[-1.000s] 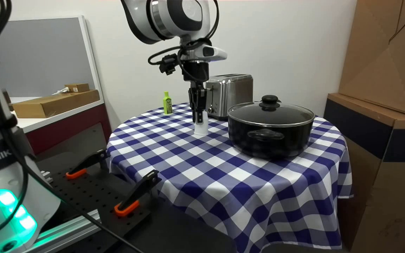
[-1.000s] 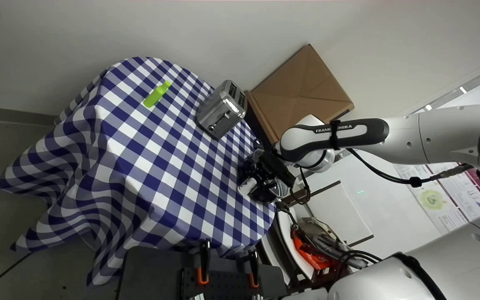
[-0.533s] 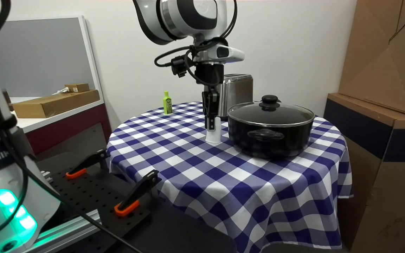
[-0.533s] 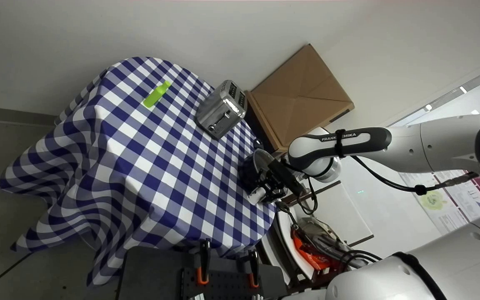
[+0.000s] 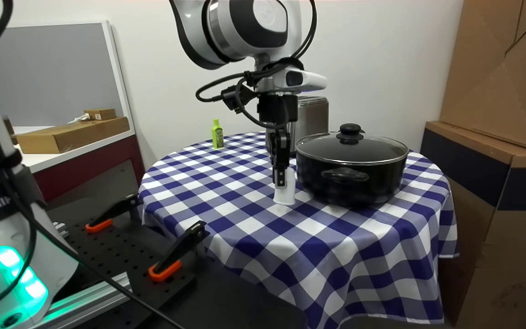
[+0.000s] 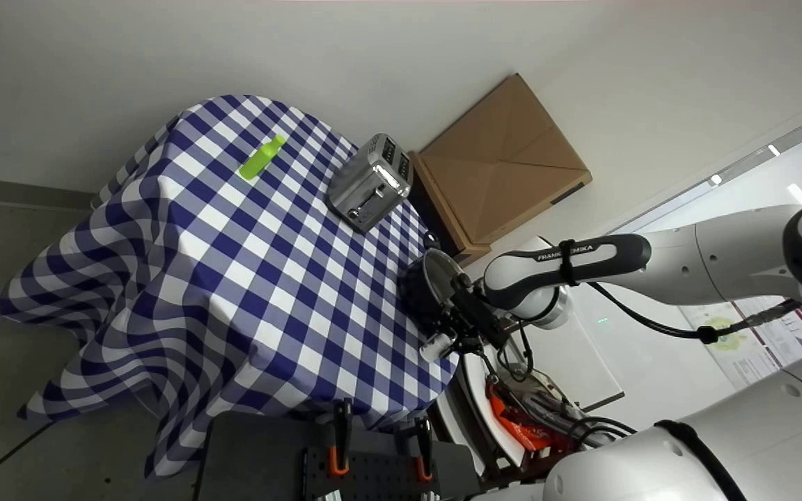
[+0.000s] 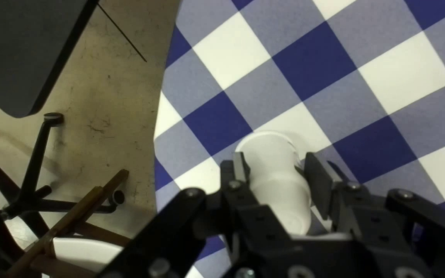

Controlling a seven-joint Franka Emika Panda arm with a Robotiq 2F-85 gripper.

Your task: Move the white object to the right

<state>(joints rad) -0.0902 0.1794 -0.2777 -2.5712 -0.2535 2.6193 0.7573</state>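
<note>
The claw grasps the white bottle, its fingers on either side; a sliver of the checked cloth shows beside one of them in the wrist view, so how hard that side presses I cannot tell. The bottle is upright, its base on or just over that cloth, just beside the black pot.

The step in hand is probably the carry to the right. To do it well, go slowly with the base level and low, pass clear of the pot's wall, and stop well inside the cloth's edge, which lies near in the wrist view. Then bring the base down flat, part the fingers evenly and rise straight up, since a narrow, probably light bottle could tip.

What the white bottle holds is hidden. The pot wears its glass lid, and its inside is too dark to make out. The silver toaster shows its slots, contents unclear; the green bottle stands well apart from the pot, its filling not visible. Beyond the cloth, a big cardboard box has its flaps folded over.
</note>
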